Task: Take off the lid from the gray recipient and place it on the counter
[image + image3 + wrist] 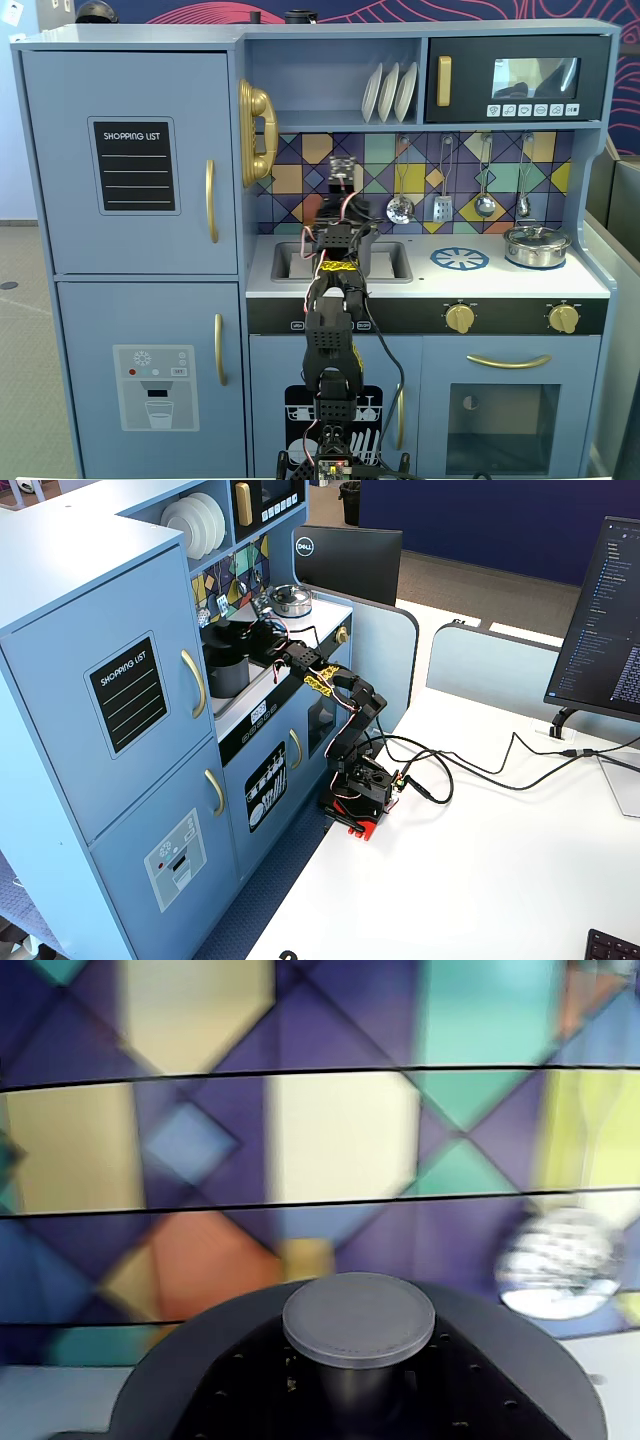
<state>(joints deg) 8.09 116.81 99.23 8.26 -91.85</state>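
Front fixed view: we see the arm (330, 330) reaching up from its base over the counter (500, 283) toward the sink area; it hides the gray recipient and the lid.

Wrist view: the lid (240, 1360) fills the lower frame, its knob (358, 1318) close and centred against the tiled wall. We judge it light, rigid and matte, best pinched at the knob. The fingers show on both sides of the knob.

Side fixed view: the gray recipient (228, 670) stands by the sink, the lid (224, 636) above it. The gripper (262, 632) sits at the lid; we cannot tell its state. The arm rises from the desk (480, 860), elbow bent.
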